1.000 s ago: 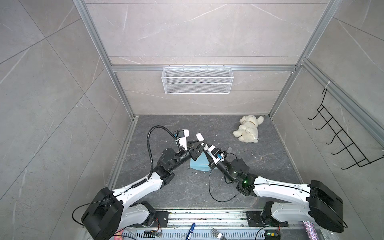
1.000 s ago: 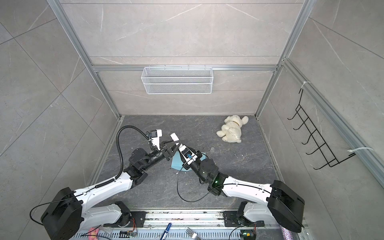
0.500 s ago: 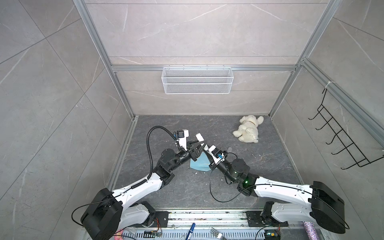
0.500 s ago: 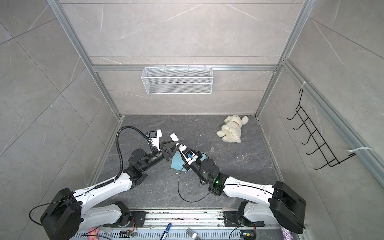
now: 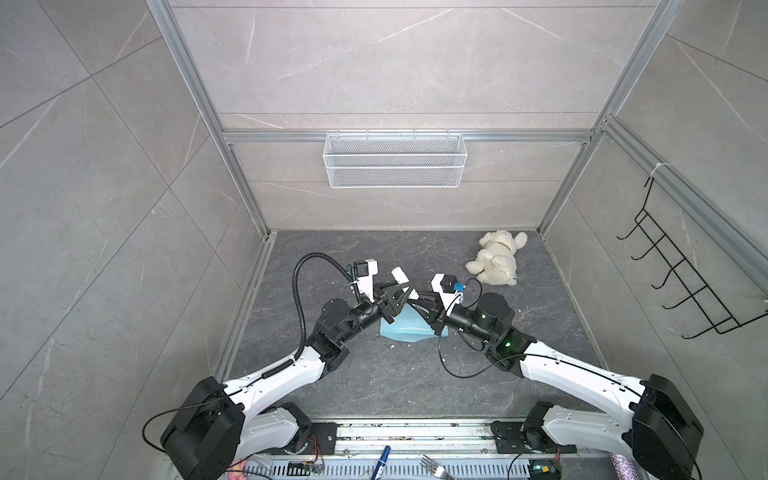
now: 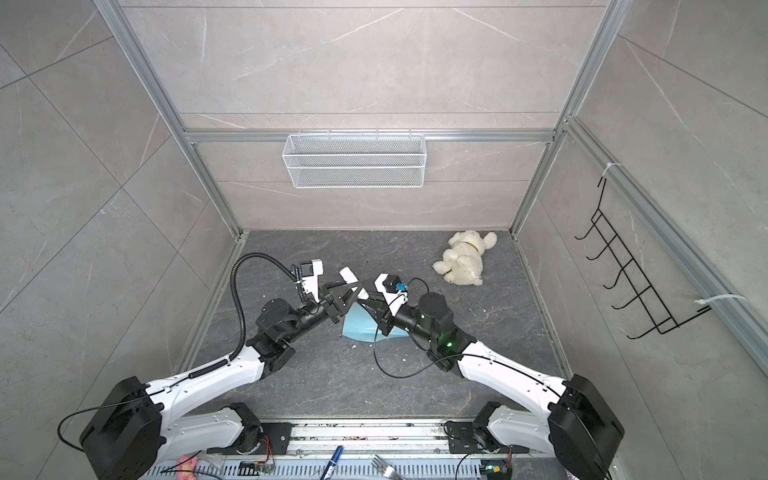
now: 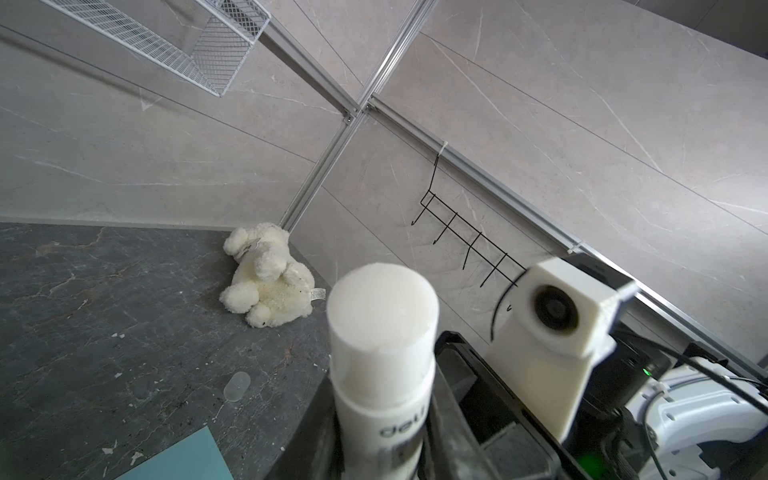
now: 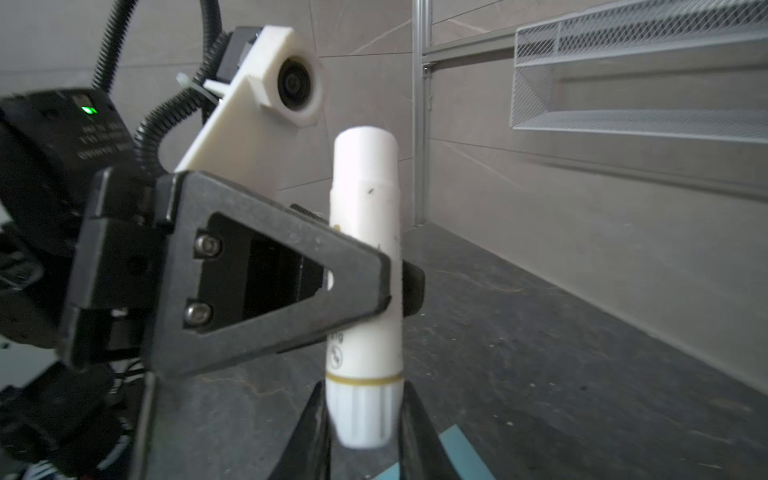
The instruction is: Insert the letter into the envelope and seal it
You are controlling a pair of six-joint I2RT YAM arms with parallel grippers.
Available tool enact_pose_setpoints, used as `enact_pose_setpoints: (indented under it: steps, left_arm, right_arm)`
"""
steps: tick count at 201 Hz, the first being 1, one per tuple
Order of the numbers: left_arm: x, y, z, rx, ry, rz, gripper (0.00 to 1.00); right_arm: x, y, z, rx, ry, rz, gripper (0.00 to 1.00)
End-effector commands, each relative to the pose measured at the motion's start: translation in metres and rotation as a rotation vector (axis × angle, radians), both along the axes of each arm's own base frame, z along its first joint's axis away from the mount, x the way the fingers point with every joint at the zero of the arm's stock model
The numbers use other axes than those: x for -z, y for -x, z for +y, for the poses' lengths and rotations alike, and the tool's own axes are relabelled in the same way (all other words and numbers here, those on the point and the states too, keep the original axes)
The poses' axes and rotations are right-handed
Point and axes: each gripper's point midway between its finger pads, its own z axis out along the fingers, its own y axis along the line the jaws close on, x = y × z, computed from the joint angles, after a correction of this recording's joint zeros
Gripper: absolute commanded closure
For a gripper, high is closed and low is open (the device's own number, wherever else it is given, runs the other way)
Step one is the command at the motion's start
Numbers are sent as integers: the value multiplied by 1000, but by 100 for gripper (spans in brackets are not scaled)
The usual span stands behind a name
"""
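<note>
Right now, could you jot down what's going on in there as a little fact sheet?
Left pincer: clamped round the middle of the glue stick
Right pincer: closed on the stick's ribbed base
Glue stick: white, cap off, held in the air over the envelope
Envelope: light blue, flat on the floor
Clear cap: loose on the floor
Letter: not in sight
Teddy bear: white, far right corner

Both top views: high overhead, facing down, whole counter (image 5: 374,386) shared. Wrist views: close range, facing each other across the white glue stick (image 7: 382,332).
</note>
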Motion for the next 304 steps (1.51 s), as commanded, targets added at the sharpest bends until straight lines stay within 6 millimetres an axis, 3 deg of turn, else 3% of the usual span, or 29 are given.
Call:
enact_pose_setpoints:
  steps: [1,51,116,123,134,148,167,181,214,243,304]
  left_arm:
    - [-19,16,2,42,19,-109,100]
    - [-24,23,2,63,23,-143,100]
    - [-23,20,1,55,14,-137,100]
    - [-23,18,2,47,16,-132,100]
    - [-21,15,2,34,13,-115,100]
    - [-19,9,3,8,3,-92,100]
    - [-16,3,6,-30,-4,-78,100]
    - [-14,0,7,-47,-5,-72,100]
    - [-13,-2,8,-56,-2,-64,100]
    - [-14,-3,8,-58,4,-60,100]
    - [-14,-4,8,-58,12,-51,100]
  right_arm:
    - [-33,3,-3,-197,-135,177,100]
    - [-45,-19,-9,-388,-295,384,100]
    - [-34,-34,-11,-350,-304,422,99]
    - [-31,-36,-12,-316,-289,406,92]
    - [-26,-39,-16,-241,-250,370,66]
    - [-16,-41,-20,-116,-159,293,44]
    - [-9,-38,-29,49,-35,140,27]
    - [-8,-36,-38,168,9,6,20]
    - [-10,-21,-48,294,67,-214,19]
    - [-2,-12,-37,331,140,-312,21]
    - [-7,-1,-13,333,110,-381,33]
